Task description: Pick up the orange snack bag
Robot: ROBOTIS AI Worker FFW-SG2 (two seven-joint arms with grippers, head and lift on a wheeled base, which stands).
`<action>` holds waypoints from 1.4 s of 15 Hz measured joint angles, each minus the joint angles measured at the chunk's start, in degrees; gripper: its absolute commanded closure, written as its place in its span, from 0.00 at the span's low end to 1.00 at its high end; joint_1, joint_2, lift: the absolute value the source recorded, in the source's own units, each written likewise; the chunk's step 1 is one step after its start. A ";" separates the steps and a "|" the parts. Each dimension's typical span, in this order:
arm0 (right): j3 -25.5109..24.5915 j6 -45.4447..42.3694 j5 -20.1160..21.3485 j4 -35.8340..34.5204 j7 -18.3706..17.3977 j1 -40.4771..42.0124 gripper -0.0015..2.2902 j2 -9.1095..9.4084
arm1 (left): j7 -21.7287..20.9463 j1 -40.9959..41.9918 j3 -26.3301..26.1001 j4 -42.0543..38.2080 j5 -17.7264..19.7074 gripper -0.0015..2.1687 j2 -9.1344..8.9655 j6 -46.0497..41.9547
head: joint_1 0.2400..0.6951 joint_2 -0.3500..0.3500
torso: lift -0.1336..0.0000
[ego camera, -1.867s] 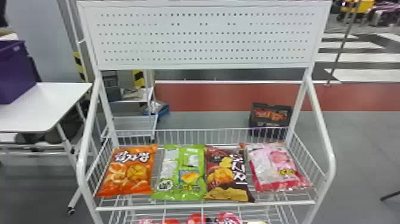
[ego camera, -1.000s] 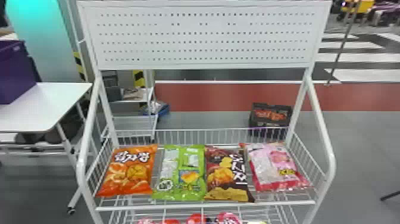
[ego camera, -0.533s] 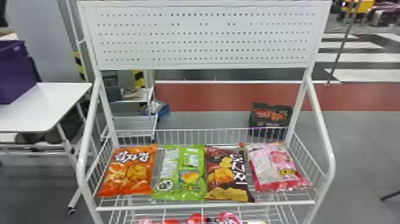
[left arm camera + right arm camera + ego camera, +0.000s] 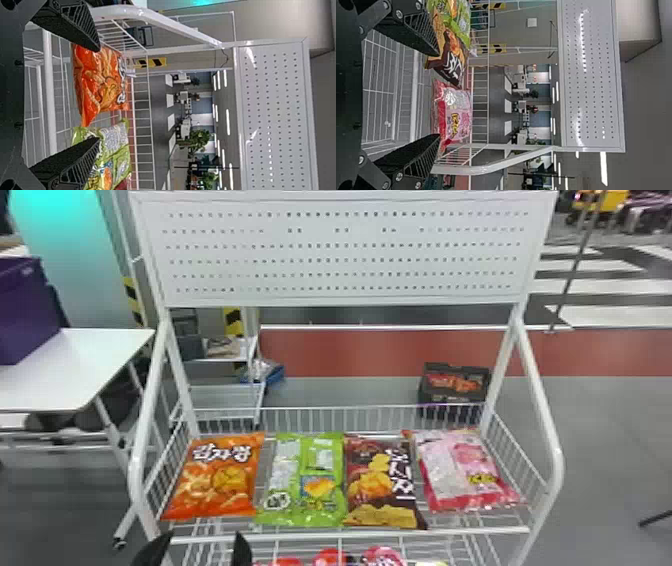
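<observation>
Orange snack bag (image 4: 215, 480): seen in the lower left of the head view, laid on the upper wire shelf (image 4: 350, 534) of a white rack, at that row's left end. Not gripped; set well apart from the right tool.

Left tool (image 4: 200, 540): fingertips seen at the bottom edge, left of centre, at the shelf's front rail and below the orange bag in the frame. Fingers (image 4: 65, 164) are spread wide, nothing held. Bag is seen past the fingertips in the left wrist view.

Right tool (image 4: 439, 95): seen in the right wrist view, fingers also wide apart, nothing held. Pink bag (image 4: 455, 114) and brown bag (image 4: 453, 57) are seen past its tips.

Row, continued rightward in the head view: green bag (image 4: 300, 485) placed just beside the orange one, then the brown bag at lower centre, then the pink bag at lower right. Red and pink packs (image 4: 332, 557) are partly seen on the level below, bottom centre.

Perforated panel (image 4: 345, 250) is mounted across the top. Purple box (image 4: 25, 310) is stood on a white table (image 4: 75, 375), left edge.
</observation>
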 measured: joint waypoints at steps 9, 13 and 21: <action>0.19 -0.28 0.11 0.47 -0.11 -0.34 0.08 -0.25 | -0.92 -20.39 -2.73 12.78 5.23 0.05 -4.21 13.89 | 0.57 0.50 | 1.00; 0.04 -0.35 0.03 0.63 -0.26 -0.43 0.08 -0.27 | -1.20 -24.89 -1.91 17.52 7.41 0.07 -4.54 15.96 | 0.57 0.50 | 1.00; -0.06 -0.70 0.16 0.35 -0.35 -0.03 0.08 -0.31 | -1.36 -27.10 -1.19 20.63 8.82 0.35 -4.52 18.00 | 0.57 0.50 | 1.00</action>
